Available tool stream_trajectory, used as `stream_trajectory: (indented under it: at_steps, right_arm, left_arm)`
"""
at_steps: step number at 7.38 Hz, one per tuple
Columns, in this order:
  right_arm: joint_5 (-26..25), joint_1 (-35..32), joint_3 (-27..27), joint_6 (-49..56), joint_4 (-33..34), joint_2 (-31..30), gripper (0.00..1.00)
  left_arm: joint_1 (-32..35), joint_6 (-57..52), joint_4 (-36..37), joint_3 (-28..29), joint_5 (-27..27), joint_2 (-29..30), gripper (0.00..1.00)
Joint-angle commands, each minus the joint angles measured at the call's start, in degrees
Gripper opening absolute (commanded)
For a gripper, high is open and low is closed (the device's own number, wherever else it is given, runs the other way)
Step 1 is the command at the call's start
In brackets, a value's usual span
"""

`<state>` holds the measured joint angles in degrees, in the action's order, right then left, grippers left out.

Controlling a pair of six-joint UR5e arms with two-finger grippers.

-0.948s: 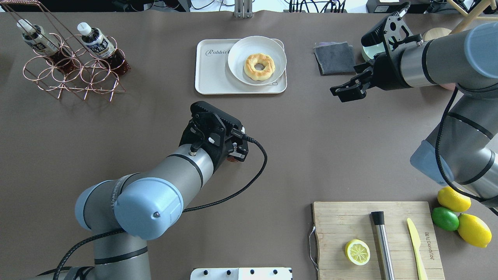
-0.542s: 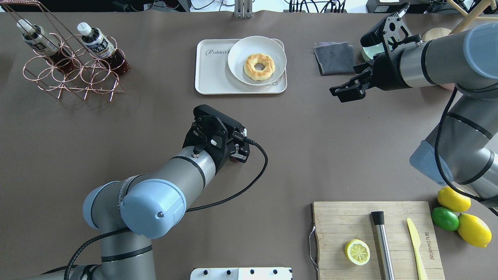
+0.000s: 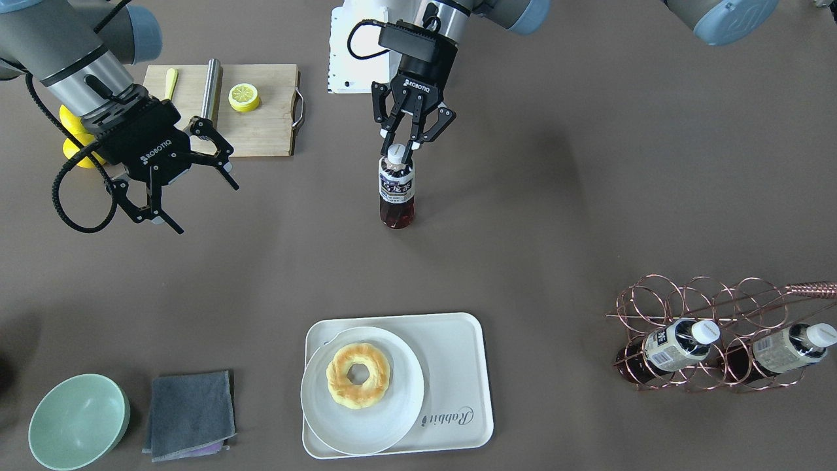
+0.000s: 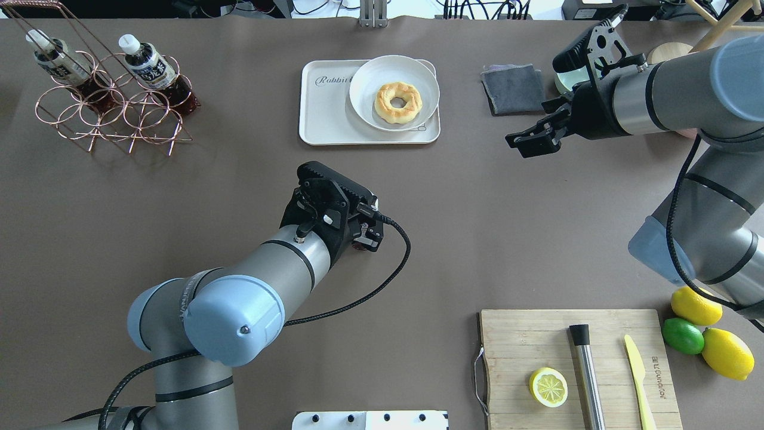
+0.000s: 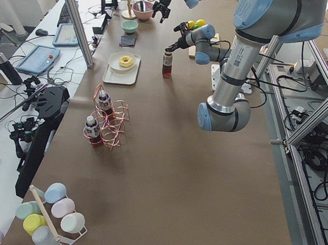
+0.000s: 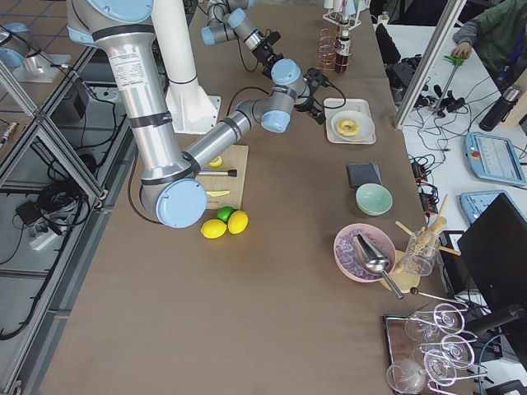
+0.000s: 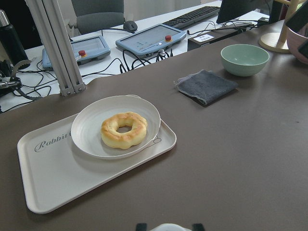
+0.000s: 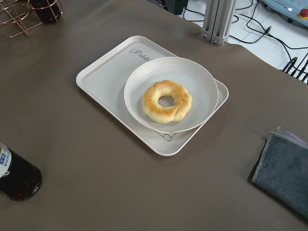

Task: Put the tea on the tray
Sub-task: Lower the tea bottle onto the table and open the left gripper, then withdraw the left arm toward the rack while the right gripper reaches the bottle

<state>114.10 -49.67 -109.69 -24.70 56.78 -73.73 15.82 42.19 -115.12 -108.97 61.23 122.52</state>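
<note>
The tea bottle (image 3: 396,190) stands upright in mid-table, with a white cap and a white label with dark print. My left gripper (image 3: 397,150) comes down from above and is shut on its cap. In the overhead view the wrist hides the bottle. Its base shows in the right wrist view (image 8: 17,179). The off-white tray (image 4: 325,119) lies at the far middle, apart from the bottle, and shows in the front view (image 3: 454,366). A white plate (image 4: 365,77) with a doughnut (image 4: 398,102) fills its right part. My right gripper (image 3: 208,209) is open and empty, above the table right of the tray.
A copper wire rack (image 4: 113,110) at the far left holds two alike bottles (image 4: 149,65). A grey cloth (image 4: 513,89) and a green bowl (image 3: 78,418) lie right of the tray. A cutting board (image 4: 519,340) with half a lemon, and whole lemons (image 4: 695,306), are near right.
My left arm shifted slightly right and toward the robot's base with its gripper on the bottle, then held still. The right arm barely moved.
</note>
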Motion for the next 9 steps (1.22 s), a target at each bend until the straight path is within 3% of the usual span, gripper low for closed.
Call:
stream_trajectory:
  at_steps: [1,3,4,6,7,9]
  right_arm:
    - [-0.1,0.36,0.26,-0.17,-0.61,0.34,1.0]
    - [-0.89,1.41,0.26,-0.96,-0.88,2.79,1.0]
    - [-2.38,2.9,0.18,-3.14,-0.88,4.46,1.0]
    - [-8.59,9.03,-0.52,-8.41,-0.88,7.89,1.0]
    - [-13.68,13.33,-1.22,-10.96,-0.88,9.38,1.0]
    - [-24.75,21.59,-1.06,-13.44,-0.88,12.64,1.0]
  left_arm:
    - [0.43,0.09,-1.41,-2.54,-0.06,-0.7,0.97]
    - [3.4,0.7,-1.69,-8.6,2.38,-4.37,0.97]
    - [8.56,1.05,-1.69,-11.07,10.67,-8.66,0.97]
    - [25.75,1.14,-2.65,-11.62,38.3,-15.53,0.97]
    - [32.97,1.06,-5.79,-10.49,48.88,-19.04,0.97]
    - [39.18,0.09,-19.2,-3.14,58.7,-27.91,0.98]
